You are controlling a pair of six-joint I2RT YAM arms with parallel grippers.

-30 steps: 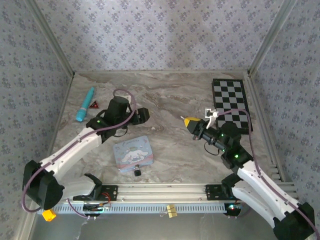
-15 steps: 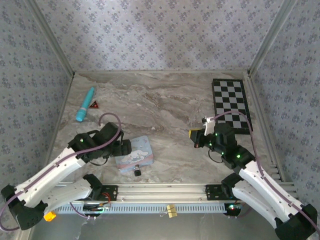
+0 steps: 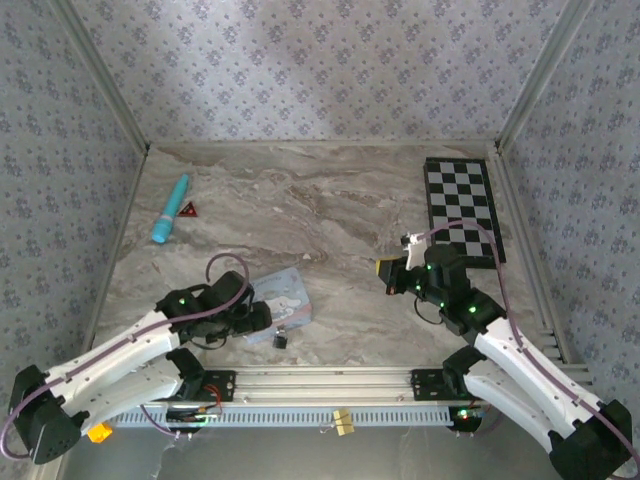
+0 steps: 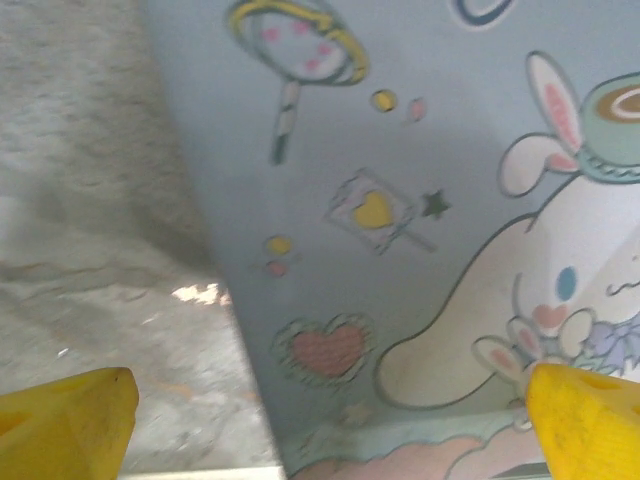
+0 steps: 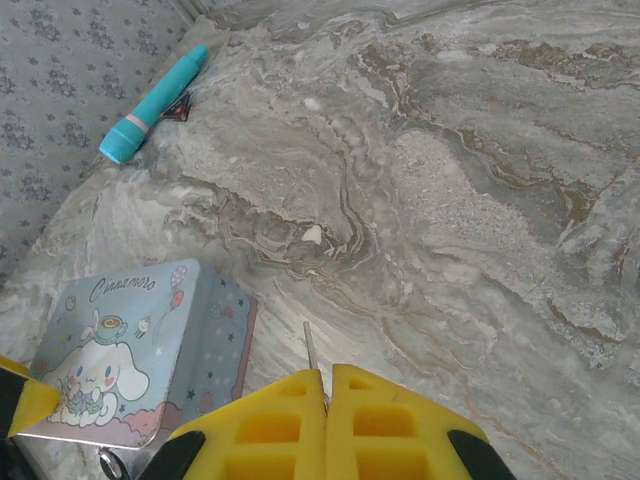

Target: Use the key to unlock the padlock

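- Left hand (image 4: 320, 425) is now down at the blue tin (image 3: 285, 291), wide open.
- Right hand (image 5: 327, 400) stays shut.
- Padlock (image 3: 281, 339) by the tin is not unlocked yet.

A pale blue cartoon tin (image 3: 290, 292) sits on the marble bench (image 3: 330, 200). A teal tube (image 3: 170, 208) lies just beside a red-and-black triangle (image 3: 187, 209). A checkerboard (image 3: 460, 205) lies far right.

One each: padlock (image 3: 281, 338), key (image 5: 308, 348), tin (image 3: 288, 295), teal tube (image 3: 170, 209), red triangle (image 3: 187, 209), checkerboard (image 3: 460, 205)

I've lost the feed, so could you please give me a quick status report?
Left end effector open, over the tin. Right end effector shut on key. Padlock on table, by tin's near edge.
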